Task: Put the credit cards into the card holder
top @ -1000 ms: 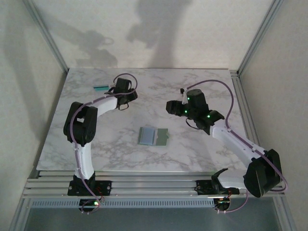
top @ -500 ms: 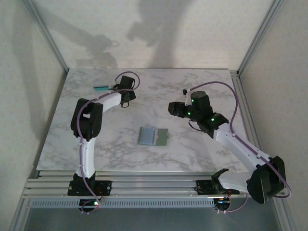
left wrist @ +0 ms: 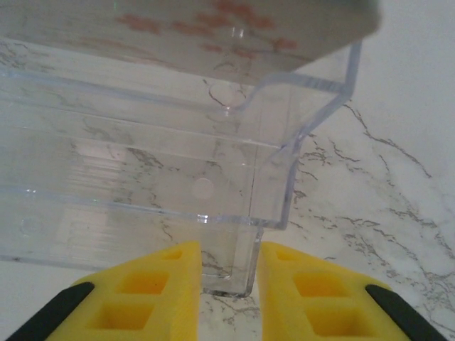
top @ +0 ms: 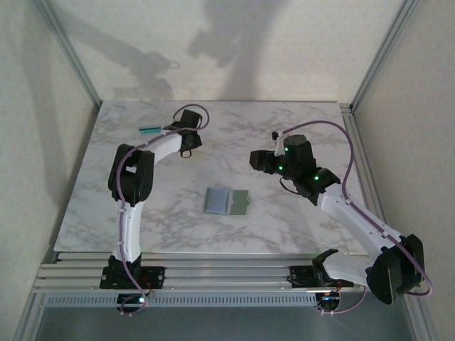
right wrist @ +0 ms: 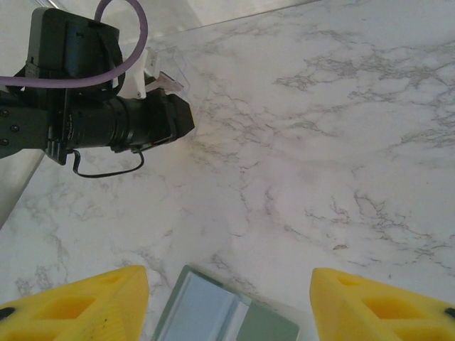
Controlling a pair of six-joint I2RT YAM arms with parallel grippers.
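The white marble-patterned bench (top: 284, 135) carries everything. The left arm reaches from its base out toward eleven o'clock, and the right arm bends in from five o'clock toward the middle.

A clear moulded plastic stand (left wrist: 142, 177) sits near the bench's ten o'clock corner. The sage grey-green folding card holder (top: 226, 202) lies opened flat at the bench centre. It is well apart from the thin credit cards, which sit at the stand: a teal one (top: 149, 131) shows from above, and one with reddish marks (left wrist: 213, 28) lies across the stand's top.

The left hand (left wrist: 229, 256) has its yellow pads close on either side of the stand's bottom corner. I cannot tell whether they already pinch it. The right hand (right wrist: 227, 284) hovers spread wide and empty, with the holder at its six o'clock.

The risk, as I judge it, is that the left pads bracket the stand rather than a card. Closing here would likely grab or drag the light plastic, tipping the cards onto the bench. The clear walls also make the depth hard to read.
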